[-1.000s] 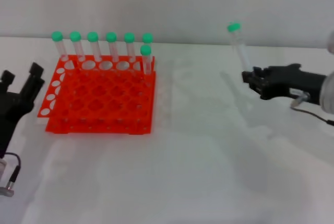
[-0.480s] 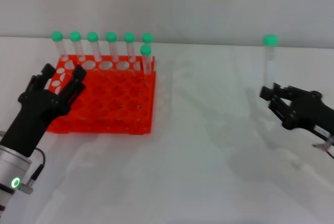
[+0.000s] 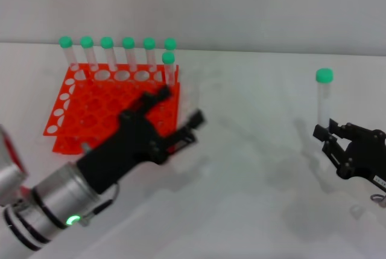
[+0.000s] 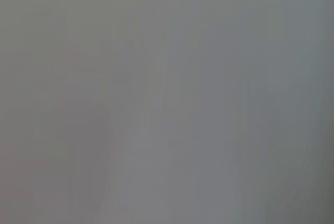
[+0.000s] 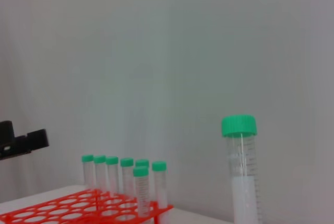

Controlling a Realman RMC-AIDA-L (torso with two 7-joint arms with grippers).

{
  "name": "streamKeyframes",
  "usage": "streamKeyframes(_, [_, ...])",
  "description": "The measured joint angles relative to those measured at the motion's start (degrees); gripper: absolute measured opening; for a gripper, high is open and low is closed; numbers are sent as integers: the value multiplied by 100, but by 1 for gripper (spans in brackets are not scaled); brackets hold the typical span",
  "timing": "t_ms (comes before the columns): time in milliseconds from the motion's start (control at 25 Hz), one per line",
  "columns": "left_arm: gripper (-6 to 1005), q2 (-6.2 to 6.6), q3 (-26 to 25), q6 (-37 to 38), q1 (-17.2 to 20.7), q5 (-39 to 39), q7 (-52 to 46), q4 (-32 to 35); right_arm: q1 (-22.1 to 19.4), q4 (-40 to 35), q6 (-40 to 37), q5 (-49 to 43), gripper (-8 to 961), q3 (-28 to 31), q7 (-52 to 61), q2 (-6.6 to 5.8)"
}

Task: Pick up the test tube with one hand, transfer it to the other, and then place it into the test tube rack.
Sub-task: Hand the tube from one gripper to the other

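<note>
- Tube [image 3: 324, 99] stands upright in our right gripper [image 3: 338, 144], pinched by its lower end, green cap up, well apart from the rack [image 3: 96, 111]
- Our left gripper [image 3: 172, 117] reaches across in front of the rack, fingers spread
- For the handover, we judge the left should close on the bare stretch just under the cap, square to the tube
- Right should let go only once that grip is firm
- 7 other tubes [image 5: 122, 179] fill the rack's far edge

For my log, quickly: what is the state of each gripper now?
Left gripper: open, holding nothing.
Right gripper: closed on the tube.
</note>
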Motion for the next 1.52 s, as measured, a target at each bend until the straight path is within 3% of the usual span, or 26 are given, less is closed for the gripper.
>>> streamKeyframes(160, [894,-20,1,-35,-130,677,-263,-249,41,-56,63,11,208,-319,-8,0])
streamKeyframes(520, [893,-49,0,1,-246,1123,-410,-468,238,-334,249,21,212,-1372,-208,-1])
streamKeyframes(1080, [890,-91,1,378,-251,1143,-415,-662,231,-476,235,25,217,-1548,-225,-1])
streamKeyframes(1440, [831,-100,172,755,-250,1145,-387,-935,236,-474,244,1,221,-1547,-233,-1])
streamKeyframes(1520, [749,-102,172,757,-250,1144,-386,-939,244,-470,243,-4,222,-1547,-234,-1])
